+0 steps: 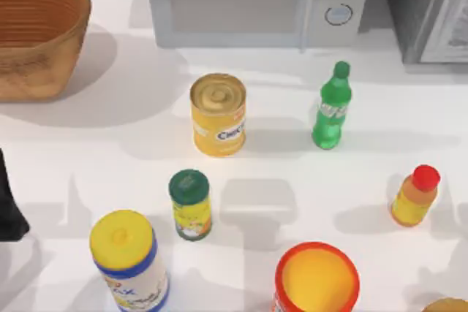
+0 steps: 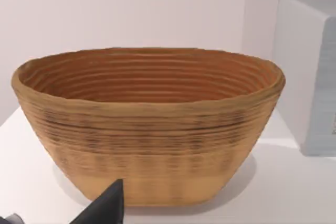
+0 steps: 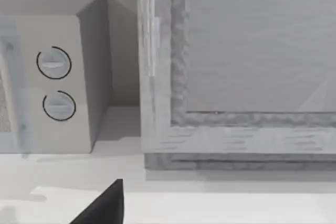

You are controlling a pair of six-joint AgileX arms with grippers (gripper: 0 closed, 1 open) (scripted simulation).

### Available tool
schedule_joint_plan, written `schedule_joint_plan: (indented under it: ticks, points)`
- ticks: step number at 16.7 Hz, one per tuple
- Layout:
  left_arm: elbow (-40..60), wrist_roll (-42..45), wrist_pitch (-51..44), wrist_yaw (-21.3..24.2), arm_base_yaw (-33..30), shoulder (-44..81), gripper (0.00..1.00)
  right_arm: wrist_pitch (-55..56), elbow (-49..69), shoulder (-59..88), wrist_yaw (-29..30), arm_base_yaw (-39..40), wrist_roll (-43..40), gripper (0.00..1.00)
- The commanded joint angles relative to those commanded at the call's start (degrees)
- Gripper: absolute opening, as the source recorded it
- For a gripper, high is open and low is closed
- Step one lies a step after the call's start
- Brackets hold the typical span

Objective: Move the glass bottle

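— Where was the glass bottle [image 1: 332, 107]?

— It stood upright on the white counter [image 1: 292, 180], in front of the microwave [image 1: 257, 1] and below its two dials. The yellow can [image 1: 219, 113] stood well to the bottle's left, and the small orange bottle with the red cap [image 1: 415, 195] stood nearer me, to the bottle's right.

— And your arms?

— My left arm [image 1: 9, 202] sat at the counter's left edge, far from the bottle, its wrist camera facing the woven basket [image 2: 149, 124]. My right wrist camera faced the microwave's dial end [image 3: 55, 82] and a grey cabinet [image 3: 236, 72] beside it.

— Were the jaws open, or holding anything?

— I cannot tell for either; only a dark finger tip [image 2: 107, 205] showed.
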Motion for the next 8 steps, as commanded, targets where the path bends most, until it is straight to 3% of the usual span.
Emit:
schedule_joint_plan:
  ticks: [4,8]
  points:
    - [0.6,0.3,0.4,0.0,-1.0,1.8,1.0,0.0,0.0,0.0,0.0,0.0,0.0,1.0]
    - [4.1,1.4,2.8,-0.2,-5.9,12.6,1.0,0.0,0.0,0.0,0.0,0.0,0.0,1.0]
